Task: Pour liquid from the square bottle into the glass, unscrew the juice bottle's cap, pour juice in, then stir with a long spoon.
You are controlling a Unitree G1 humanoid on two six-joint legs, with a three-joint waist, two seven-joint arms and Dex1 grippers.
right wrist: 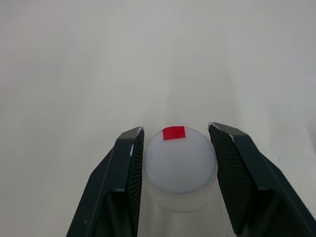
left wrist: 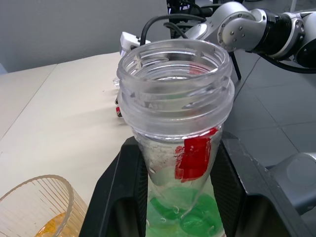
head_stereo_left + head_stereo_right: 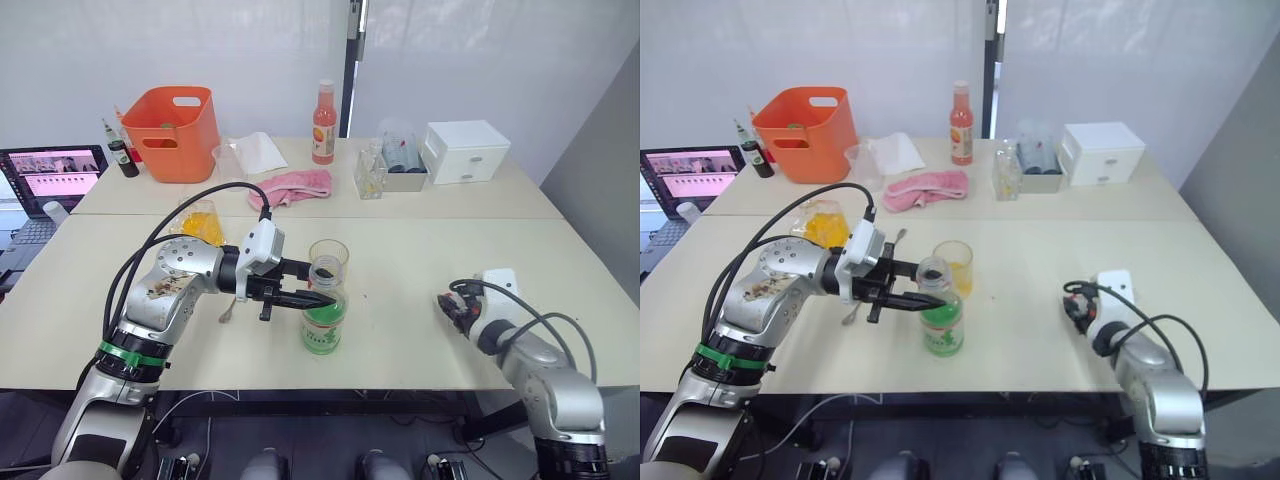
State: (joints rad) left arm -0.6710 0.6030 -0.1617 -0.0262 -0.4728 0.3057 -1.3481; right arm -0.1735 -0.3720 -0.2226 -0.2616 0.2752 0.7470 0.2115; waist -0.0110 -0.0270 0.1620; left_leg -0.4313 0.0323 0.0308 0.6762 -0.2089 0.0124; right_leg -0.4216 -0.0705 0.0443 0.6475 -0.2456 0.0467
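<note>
The juice bottle (image 3: 323, 325), green-labelled, stands upright near the table's front, and its mouth (image 2: 175, 64) is uncapped. My left gripper (image 3: 316, 297) is shut on its neck, with a finger (image 2: 122, 197) on either side. Just behind it stands the glass (image 3: 953, 262) with yellow-orange liquid at the bottom. Over at the right my right gripper (image 3: 447, 306) sits low at the tabletop, shut on the white cap (image 1: 180, 168) with its red mark. The square bottle (image 3: 202, 224) stands behind my left arm. Partly hidden under that arm lies the long spoon (image 3: 852, 314).
On the far table are an orange bucket (image 3: 175, 130), a pink cloth (image 3: 295, 186), a slim orange-red bottle (image 3: 323, 122), a clear beaker (image 3: 228, 160), a small clear bottle (image 3: 368, 176) and a white box (image 3: 465, 150). A laptop (image 3: 50, 175) is at the far left.
</note>
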